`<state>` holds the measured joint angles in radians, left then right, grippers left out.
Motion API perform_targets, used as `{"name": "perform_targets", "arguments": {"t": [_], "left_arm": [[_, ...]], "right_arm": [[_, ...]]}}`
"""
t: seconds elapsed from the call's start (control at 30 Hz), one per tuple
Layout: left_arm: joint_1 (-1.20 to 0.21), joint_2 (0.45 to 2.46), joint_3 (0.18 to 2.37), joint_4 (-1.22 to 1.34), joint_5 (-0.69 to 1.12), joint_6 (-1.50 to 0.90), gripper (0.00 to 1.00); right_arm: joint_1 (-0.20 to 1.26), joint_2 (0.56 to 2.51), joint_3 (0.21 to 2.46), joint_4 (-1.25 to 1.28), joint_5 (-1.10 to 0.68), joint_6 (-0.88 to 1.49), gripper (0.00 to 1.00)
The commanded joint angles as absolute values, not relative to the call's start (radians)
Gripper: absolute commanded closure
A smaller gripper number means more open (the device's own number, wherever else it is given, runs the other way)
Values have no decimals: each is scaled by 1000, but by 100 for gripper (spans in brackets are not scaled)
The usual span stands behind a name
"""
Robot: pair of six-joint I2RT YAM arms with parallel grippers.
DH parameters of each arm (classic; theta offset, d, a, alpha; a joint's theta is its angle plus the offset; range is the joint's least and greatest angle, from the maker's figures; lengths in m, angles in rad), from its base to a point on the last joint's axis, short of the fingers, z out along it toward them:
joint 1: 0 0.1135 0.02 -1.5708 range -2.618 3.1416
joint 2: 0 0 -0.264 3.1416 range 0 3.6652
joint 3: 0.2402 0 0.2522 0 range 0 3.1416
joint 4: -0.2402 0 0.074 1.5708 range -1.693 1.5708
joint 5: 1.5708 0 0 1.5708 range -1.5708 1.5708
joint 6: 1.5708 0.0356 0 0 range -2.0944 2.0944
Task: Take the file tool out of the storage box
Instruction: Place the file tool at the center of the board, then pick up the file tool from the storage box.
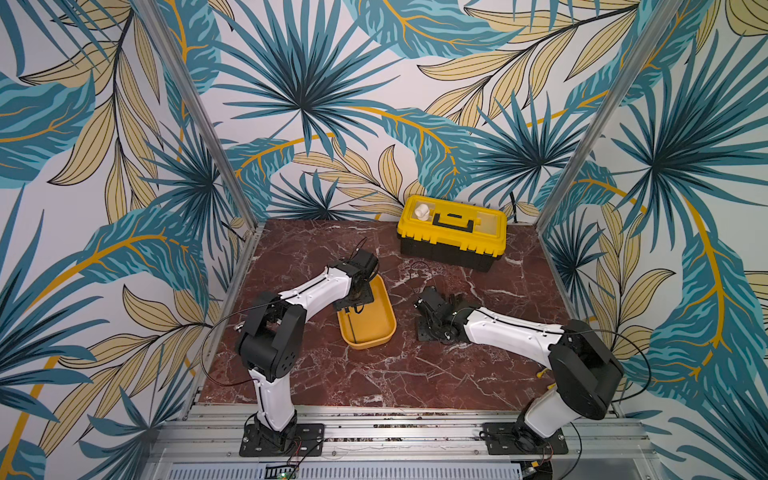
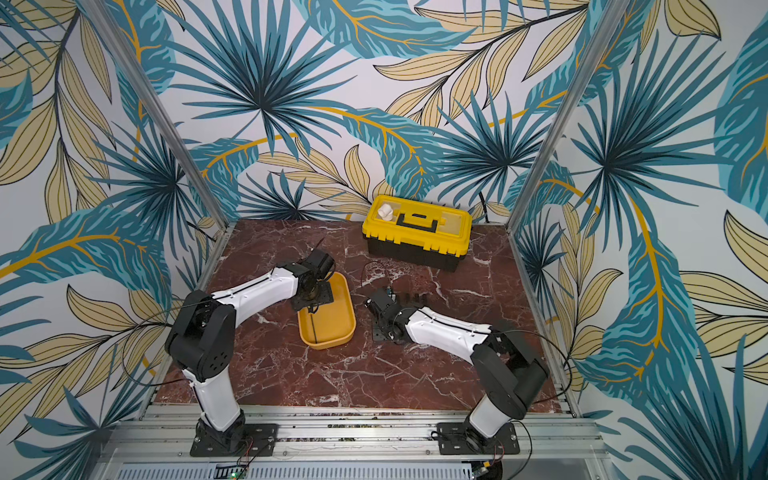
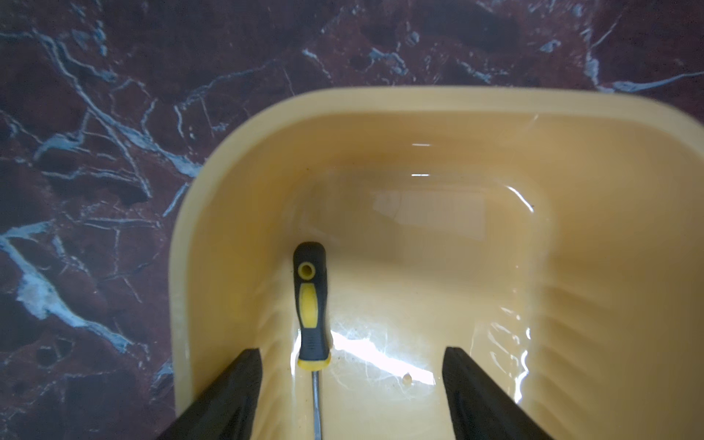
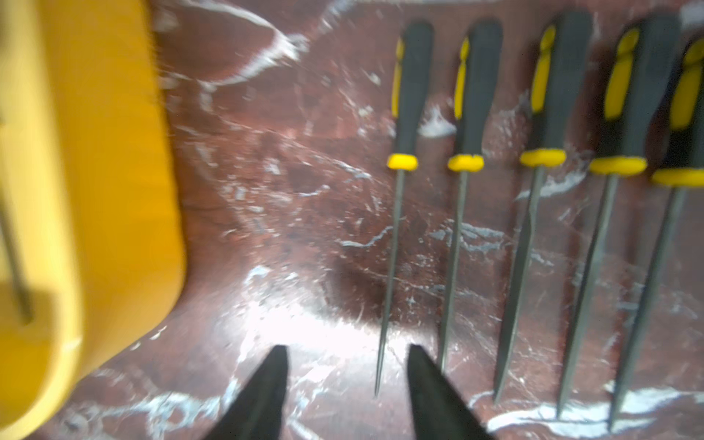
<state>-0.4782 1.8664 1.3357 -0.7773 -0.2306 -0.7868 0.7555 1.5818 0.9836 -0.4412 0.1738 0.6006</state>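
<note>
Left pincer [image 3: 352,350]: spread wide, holding nothing, poised over the inside of the tray; both black fingers [image 3: 244,381] frame the tray floor in the left wrist view.

Item 1, file [image 3: 310,301]: black handle with yellow inlay and collar, thin steel shaft. It lies flat on the tray floor, close along one long wall. The long axis runs lengthwise down the tray and crosses the line between the two fingers roughly square. The file sits inside the gap but off centre, just beside one finger and well apart from the other. In a top view only the thin shaft [image 1: 352,328] shows, on the left arm's side of the tray; the handle is hidden under the pincer.

Item 2, tray [image 3: 190,228]: shallow, yellow, rounded corners, no lid, nothing else visible inside.

Judgement: left arm is plainly the nearer. A straight descent and a squeeze across the axis should suit. Little room shows between file and wall for the near finger, so a small shift towards that wall may be needed first.

Item 3, right pincer [image 4: 346,347]: spread, empty, over bare table [image 4: 266,190] outside the tray.

Item 4, row of five like files [image 4: 541,158]: side by side on the table, beside the right pincer.

Item 5, toolbox [image 1: 451,237]: black with yellow lid, at the back, well apart.
</note>
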Motion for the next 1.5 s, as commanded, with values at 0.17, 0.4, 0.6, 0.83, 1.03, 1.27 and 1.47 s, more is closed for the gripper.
{"name": "perform_targets", "arguments": {"t": [0.17,0.4,0.6,0.83,1.03,1.27,1.47], "left_arm": [[-489,1931,1373,-821,-309,-847,26],[-494,1974,1392,-833,-347,-860,35],[-494,1981,1391,-803,-376,-862,49],[-492,1985,1386,-753,-390,-824,61],[-489,1982,1378,-718,-380,-786,65],[-477,1992,1362,-676,-373,-753,69],[-465,2004,1348,-638,-368,-728,72]], "right_arm": [[759,1460,989,-407,-24,522,28],[760,1409,963,-388,-54,516,26],[758,1392,948,-383,-48,512,26],[758,1382,943,-382,-44,509,26],[758,1384,940,-382,-43,508,26],[759,1385,940,-382,-41,508,27],[758,1391,937,-382,-46,510,27]]}}
